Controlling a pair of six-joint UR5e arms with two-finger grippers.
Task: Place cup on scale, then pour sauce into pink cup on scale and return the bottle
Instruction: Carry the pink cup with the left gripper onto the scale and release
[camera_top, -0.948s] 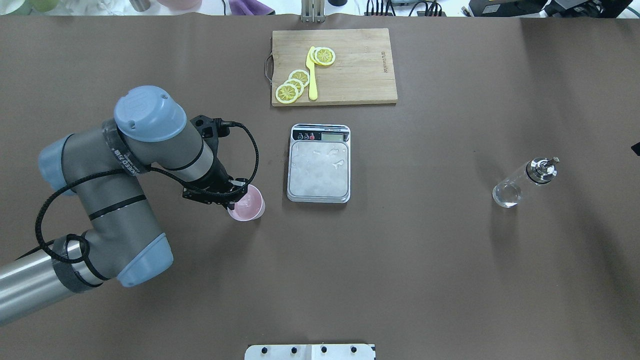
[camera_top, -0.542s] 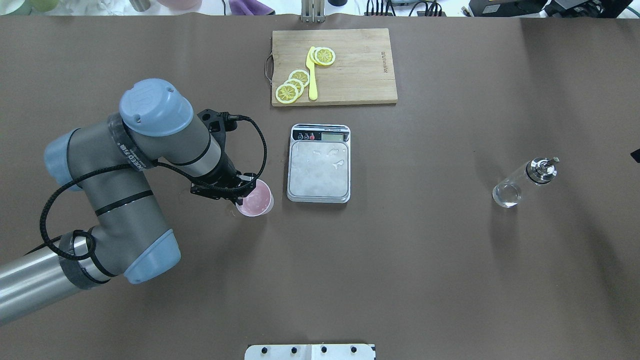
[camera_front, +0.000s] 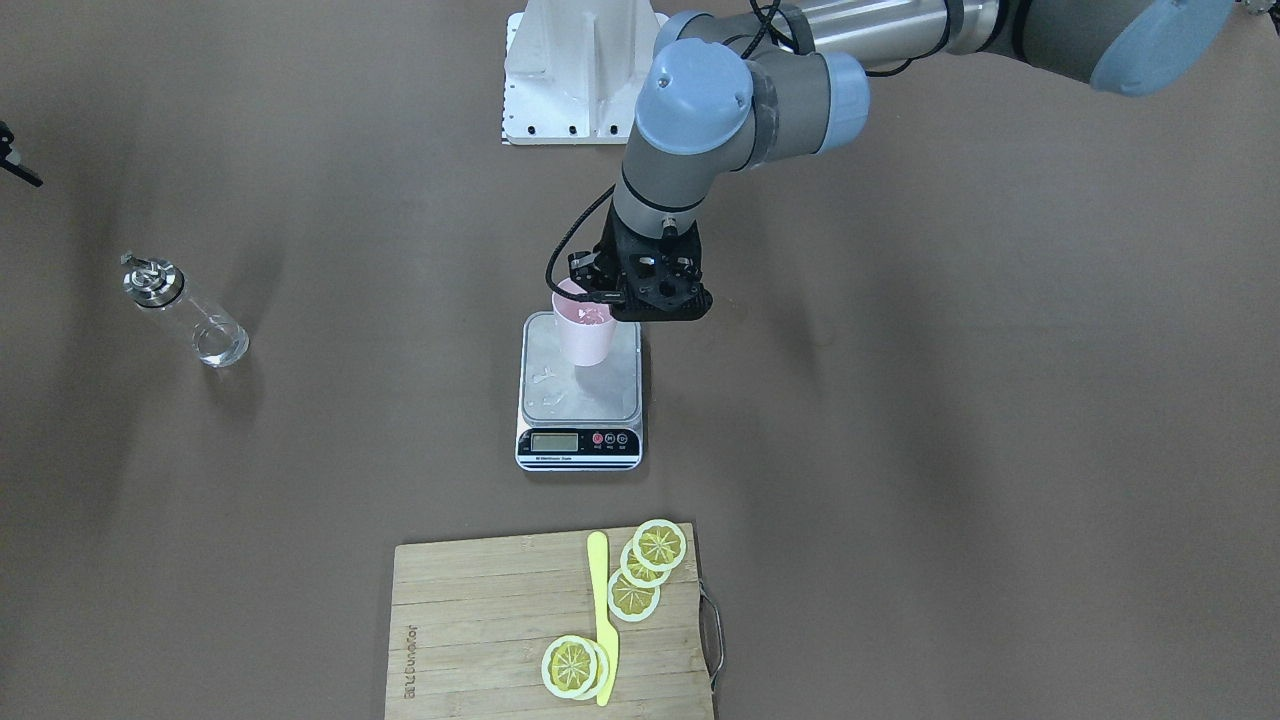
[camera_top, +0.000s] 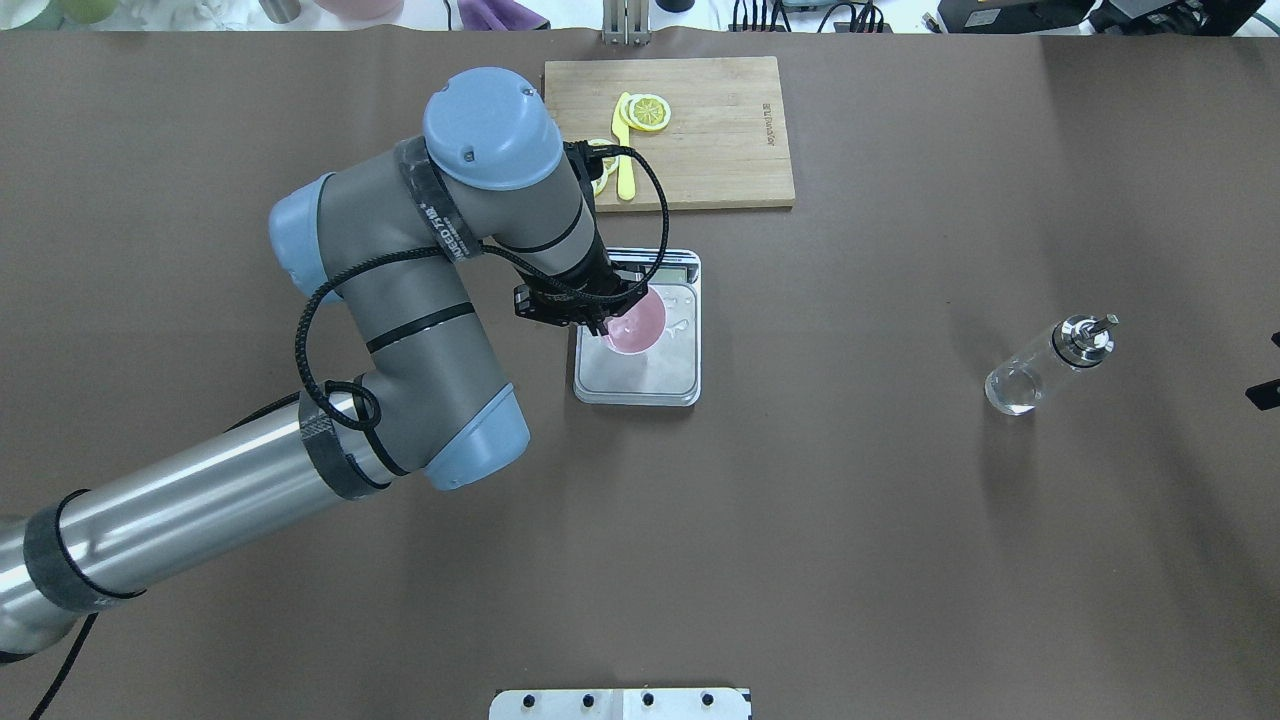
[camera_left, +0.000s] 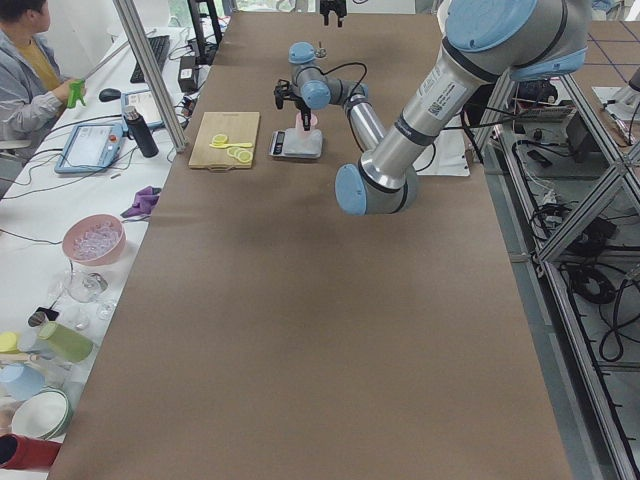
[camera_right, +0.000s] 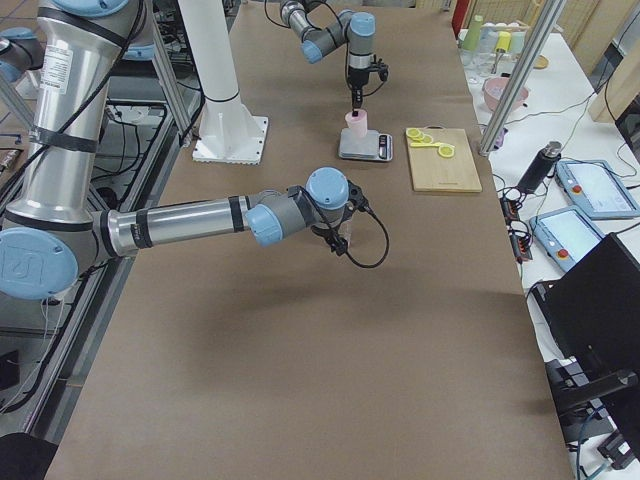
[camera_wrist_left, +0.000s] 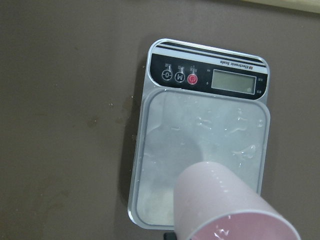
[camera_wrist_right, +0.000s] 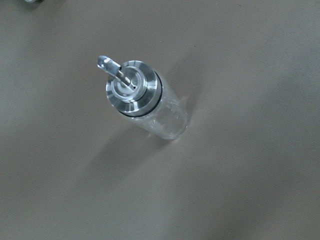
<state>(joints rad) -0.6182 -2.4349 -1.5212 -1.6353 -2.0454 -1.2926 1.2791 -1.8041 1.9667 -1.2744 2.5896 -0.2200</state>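
Directly beneath the left hand (camera_top: 612, 325) the cup (camera_top: 636, 327) hangs upright, clamped by its near rim, over the platform of the scale (camera_top: 640, 378). Whether its base touches the steel I cannot tell. This hand's wrist points straight down, so setting down likely needs only a short drop and release. Far off to this hand's right the bottle (camera_top: 1040, 362) stands upright on the counter (camera_top: 850, 520), under the right hand (camera_right: 340, 240), which is open and empty

Even, soft overhead light falls on a brown surface (camera_top: 900, 560). In the right wrist view, the bottle (camera_wrist_right: 150, 107) casts a faint, blurred shadow toward 7 o'clock. The scale (camera_wrist_left: 200, 150) platform shows pale glare. The cup (camera_wrist_left: 220, 205), near the lens at 5 o'clock, looks soft.
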